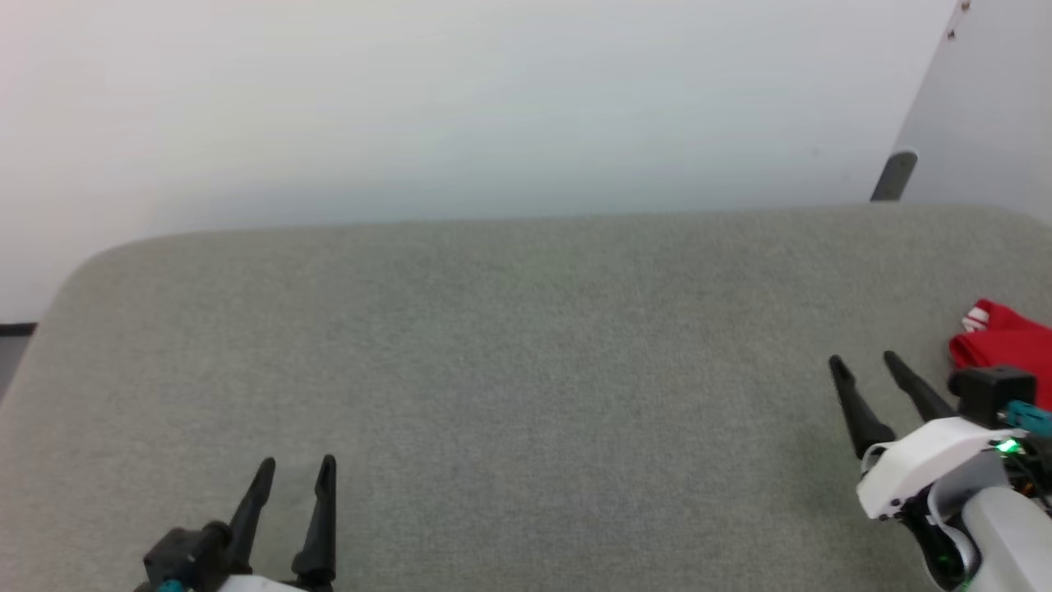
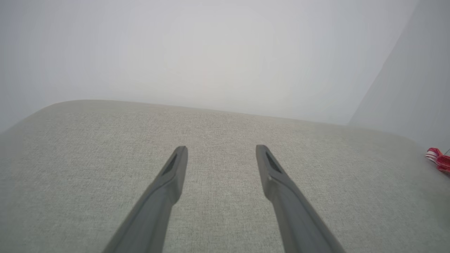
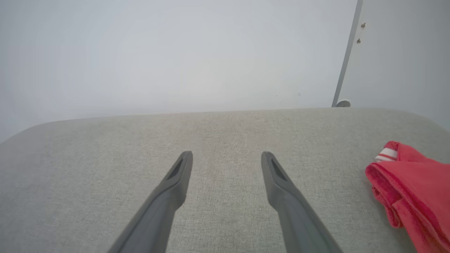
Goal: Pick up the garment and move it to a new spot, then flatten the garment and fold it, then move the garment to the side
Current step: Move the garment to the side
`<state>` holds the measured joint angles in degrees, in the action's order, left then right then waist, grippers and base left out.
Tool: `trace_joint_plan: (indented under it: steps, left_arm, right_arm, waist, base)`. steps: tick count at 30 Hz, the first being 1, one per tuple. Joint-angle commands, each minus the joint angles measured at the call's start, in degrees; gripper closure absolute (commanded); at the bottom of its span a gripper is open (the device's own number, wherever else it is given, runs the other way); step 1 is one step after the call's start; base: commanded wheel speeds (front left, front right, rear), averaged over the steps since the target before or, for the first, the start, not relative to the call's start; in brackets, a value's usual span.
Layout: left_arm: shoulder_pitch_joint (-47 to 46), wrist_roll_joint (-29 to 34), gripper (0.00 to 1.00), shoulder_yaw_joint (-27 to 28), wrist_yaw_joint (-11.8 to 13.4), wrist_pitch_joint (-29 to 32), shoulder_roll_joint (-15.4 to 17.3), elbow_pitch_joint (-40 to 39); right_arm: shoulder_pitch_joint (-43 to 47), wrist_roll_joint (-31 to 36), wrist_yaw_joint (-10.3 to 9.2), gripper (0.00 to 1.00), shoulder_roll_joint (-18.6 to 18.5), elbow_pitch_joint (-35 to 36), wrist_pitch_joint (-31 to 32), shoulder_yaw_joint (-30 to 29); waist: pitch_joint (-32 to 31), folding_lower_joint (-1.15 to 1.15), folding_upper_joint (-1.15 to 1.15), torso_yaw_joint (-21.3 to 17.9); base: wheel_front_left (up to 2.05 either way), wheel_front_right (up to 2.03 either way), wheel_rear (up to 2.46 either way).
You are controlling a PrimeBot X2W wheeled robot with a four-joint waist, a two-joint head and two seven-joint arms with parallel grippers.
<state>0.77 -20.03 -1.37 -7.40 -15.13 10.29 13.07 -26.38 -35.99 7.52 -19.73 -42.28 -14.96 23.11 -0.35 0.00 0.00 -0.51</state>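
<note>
The garment [image 1: 1007, 341] lay bunched just right of the right gripper [image 1: 863, 358] and a little beyond its fingertips, near the right edge of the padded surface [image 1: 526, 329]. That gripper's jaws stood spread and empty. The left gripper [image 1: 297, 460], also spread and empty, was well apart from the cloth, so the right arm was nearer. The frame cropped the cloth, so its long axis was perhaps fore-and-aft. Bare room lay ahead and leftward.
</note>
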Motion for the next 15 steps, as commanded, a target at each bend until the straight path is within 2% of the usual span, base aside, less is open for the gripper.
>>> trace_joint_plan:
  steps: [1,10,15]
  left_arm:
    - [0.96,0.41,0.0,0.28,-0.12,0.03,-0.35,0.07]
    - [4.62,1.3,0.0,2.06,-0.12,0.03,-2.47,-2.22]
    - [7.2,1.94,0.0,2.76,-0.12,0.03,-3.52,-4.16]
  right_arm:
    - [1.68,0.07,-0.06,0.0,-0.76,1.61,-0.23,-0.98]
    - [10.59,3.39,-0.06,0.0,-3.15,11.0,-0.26,-5.55]
    - [16.6,4.86,-0.06,0.0,-2.7,16.55,0.18,-8.97]
  waist:
    - [-2.31,0.0,0.0,1.45]
    - [-4.95,0.0,0.0,1.17]
    - [-5.34,0.0,0.0,0.79]
  base:
    - [0.0,0.0,0.0]
    - [0.0,0.0,0.0]
    - [0.0,0.0,0.0]
